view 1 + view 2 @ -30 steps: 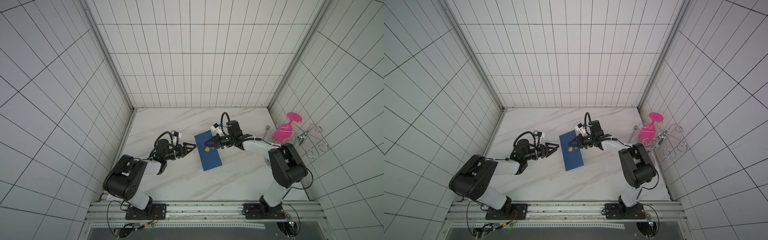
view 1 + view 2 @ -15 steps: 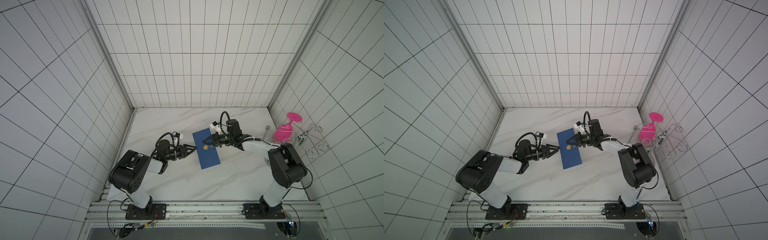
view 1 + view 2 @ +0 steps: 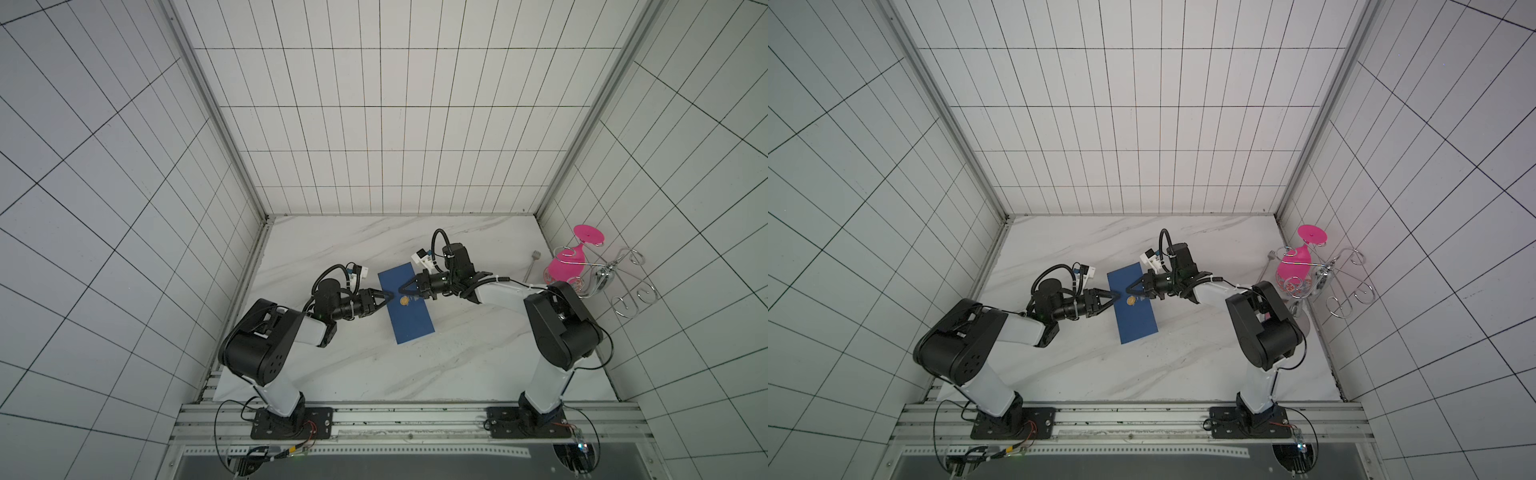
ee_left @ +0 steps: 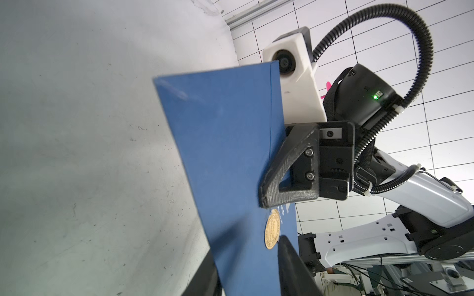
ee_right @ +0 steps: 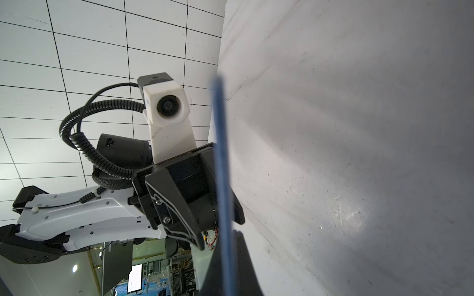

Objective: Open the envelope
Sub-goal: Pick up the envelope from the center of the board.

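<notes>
Reaching in from nine o'clock, the left gripper point(image 3: 388, 296) straddles an edge of the envelope point(image 3: 411, 322) near the gold seal point(image 3: 403, 300), probably to take the flap. Whether its jaws pinch yet is unclear. The envelope is held off the table point(image 3: 353, 365), slanting eleven to five. From two o'clock, the right gripper point(image 3: 401, 288), arm stretched low, pinches it steady.

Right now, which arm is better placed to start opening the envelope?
Left, probably. The right gripper is shut on the envelope, anchoring it. The left gripper straddles the opposite edge beside the gold seal, jaws not clamped, so it is free to do the opening pull.
</notes>
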